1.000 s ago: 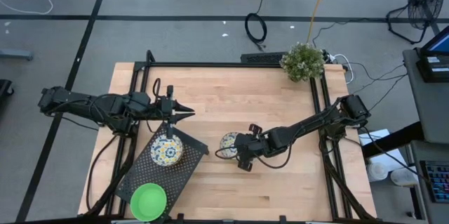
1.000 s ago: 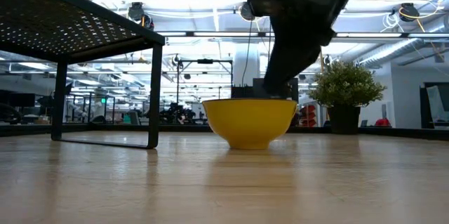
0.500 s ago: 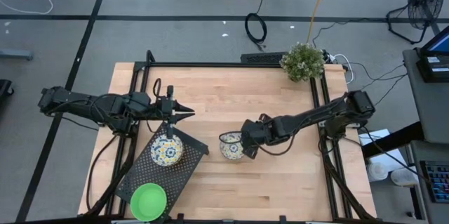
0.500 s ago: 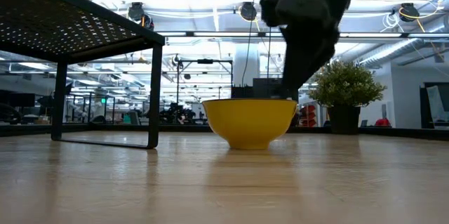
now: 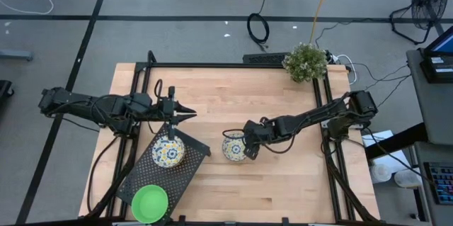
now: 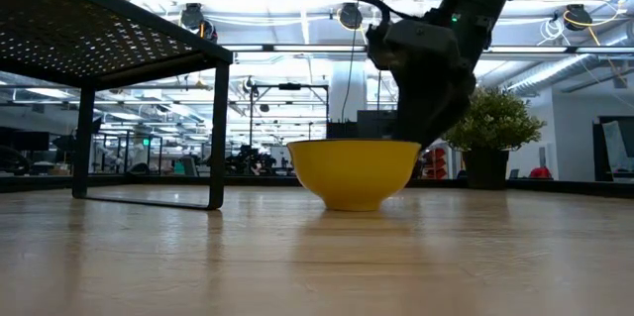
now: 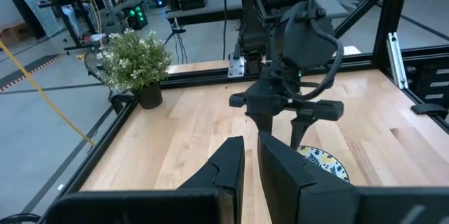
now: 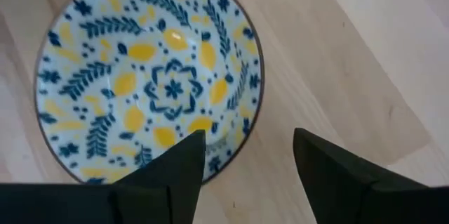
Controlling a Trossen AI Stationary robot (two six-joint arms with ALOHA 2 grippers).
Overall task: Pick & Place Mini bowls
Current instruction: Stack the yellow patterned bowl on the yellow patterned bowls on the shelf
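A mini bowl, blue-and-yellow floral inside and yellow outside, stands on its foot mid-table. My right gripper is open at the bowl's right side. One finger is over the inside, the other is outside, and the rim lies between them. Another floral bowl and a green bowl sit on the black mesh tray. My left gripper is shut and hovers above the tray's far corner.
The mesh tray is a raised rack on legs at the near left. A potted plant stands at the far right corner. Black frame rails run along the table's sides. Bare wood lies near and right of the bowl.
My right gripper has swung from the bowl's near right side toward the far edge, ending beside the bowl's right rim. It has sunk a little and its wrist has rolled. The bowl has stayed where it was.
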